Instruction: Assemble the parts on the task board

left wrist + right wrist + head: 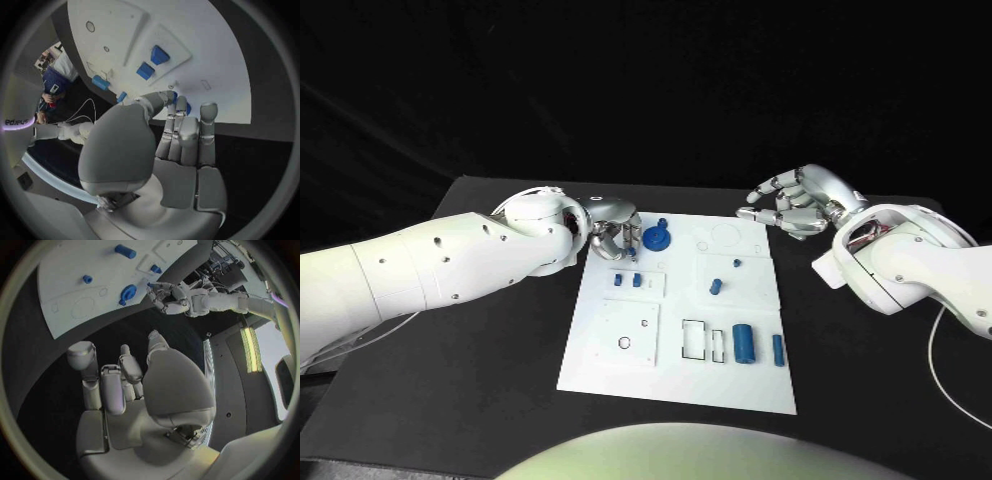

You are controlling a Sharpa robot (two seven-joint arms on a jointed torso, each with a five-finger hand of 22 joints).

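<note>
Reaching over the upper left corner of the task board [678,340], the left hand [610,232] has its fingers [177,122] curled down beside a round blue part [656,238]; whether they grip anything cannot be told. Right hand [798,202], upper right of the frame, hovers off the board's top right corner, fingers [103,382] loosely apart, holding nothing. More blue parts [744,342] lie lower on the board, on the black desk [488,380].

Black table [473,340], thin white cable [952,385] at right edge
</note>
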